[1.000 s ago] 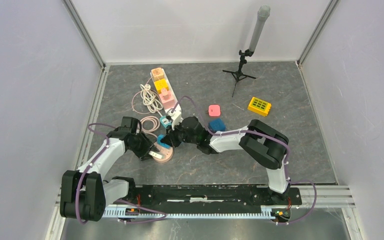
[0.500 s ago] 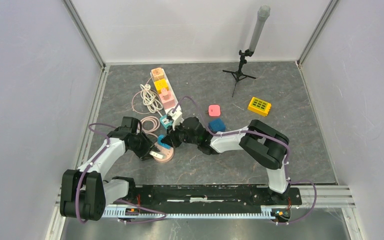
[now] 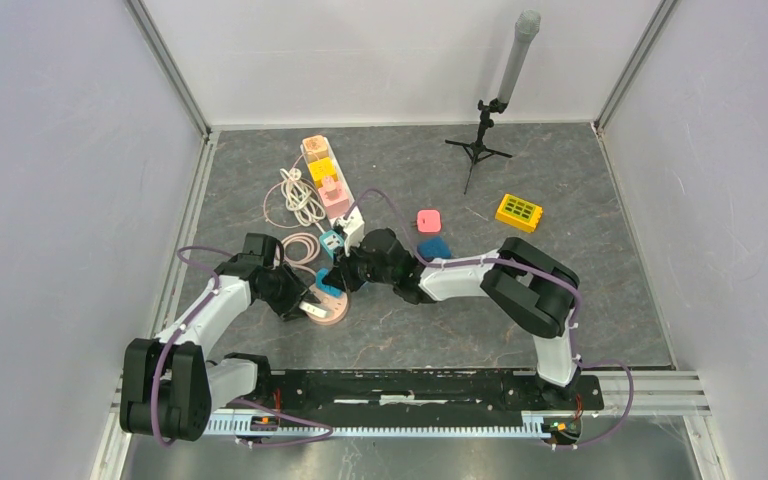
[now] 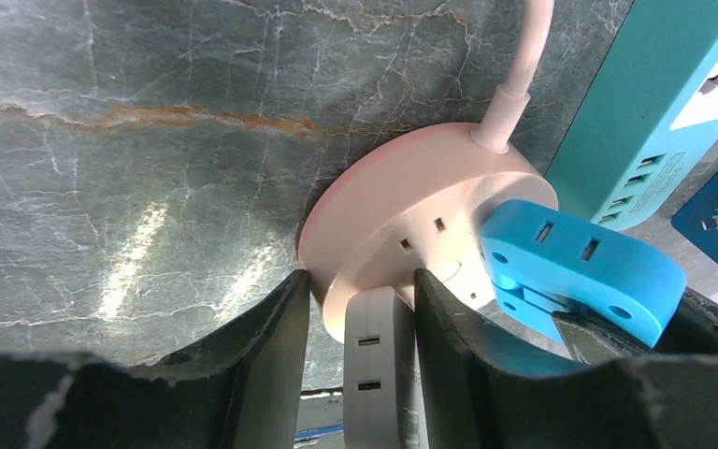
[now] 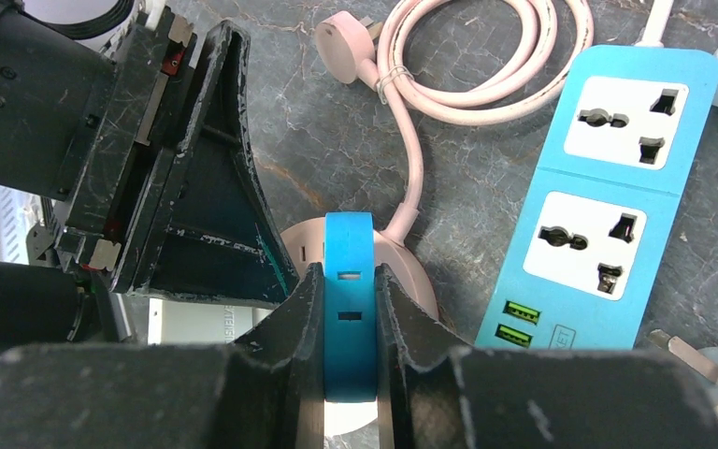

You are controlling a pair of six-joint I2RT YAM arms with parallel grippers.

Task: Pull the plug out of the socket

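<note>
A round pink socket (image 3: 327,312) lies on the grey floor, with a blue plug (image 3: 328,284) and a white plug (image 4: 380,374) on it. My right gripper (image 5: 349,285) is shut on the blue plug (image 5: 349,309), fingers flat on both its sides, over the pink socket (image 5: 413,281). My left gripper (image 4: 360,290) is part open across the rim of the pink socket (image 4: 402,206), with the white plug between its fingers. The blue plug (image 4: 580,267) sits against the socket's back side. In the top view the grippers, left (image 3: 305,300) and right (image 3: 340,277), meet at the socket.
A teal power strip (image 5: 598,206) lies just right of the socket. A coiled pink cable (image 5: 467,56) is behind it. A multicoloured strip (image 3: 325,180), a white cord (image 3: 300,200), pink (image 3: 428,219) and blue (image 3: 434,249) pads, a yellow block (image 3: 519,212) and a tripod (image 3: 485,130) stand farther back.
The right wrist has shifted slightly left. Both grips hold as before; the blue plug still sits on the socket.
</note>
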